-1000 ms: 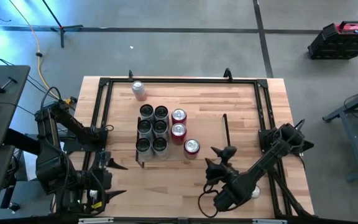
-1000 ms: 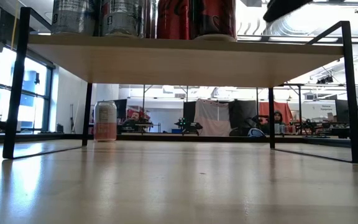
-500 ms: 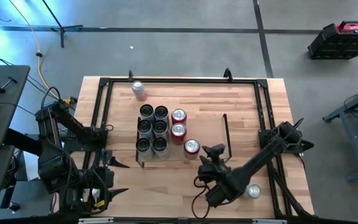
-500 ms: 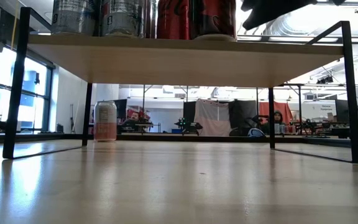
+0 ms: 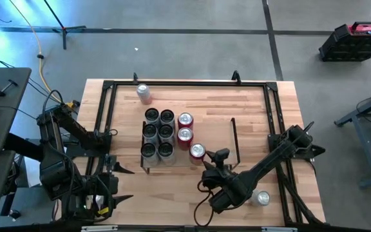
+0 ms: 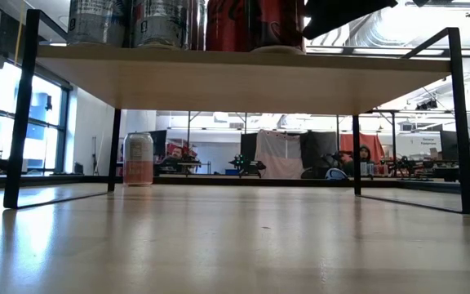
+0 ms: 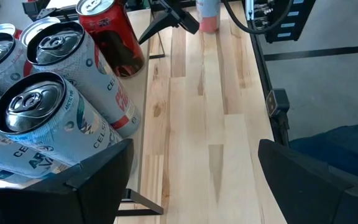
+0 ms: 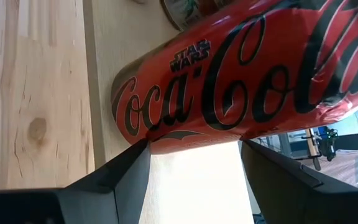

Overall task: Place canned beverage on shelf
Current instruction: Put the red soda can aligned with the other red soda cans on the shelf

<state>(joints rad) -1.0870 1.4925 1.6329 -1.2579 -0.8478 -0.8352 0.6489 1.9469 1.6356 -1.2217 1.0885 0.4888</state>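
Right wrist view: the right gripper [image 8: 194, 146] is straddling a red can [image 8: 241, 74] on the shelf [image 5: 212, 136], fingers apart beside it, probably nudging it toward its row, while the left gripper [image 7: 191, 171] is waiting open.

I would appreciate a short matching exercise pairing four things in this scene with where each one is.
Things:
1. red can nearest the right gripper
2. grey cans
3. pale can
4. left gripper

Places:
A. alone on the table, beyond the shelf
B. open, at the table's near left edge
C. two rows on the shelf's left part
D. on the shelf, right at the right gripper's fingertips

Pairs: 1-D, 2-C, 3-A, 4-B
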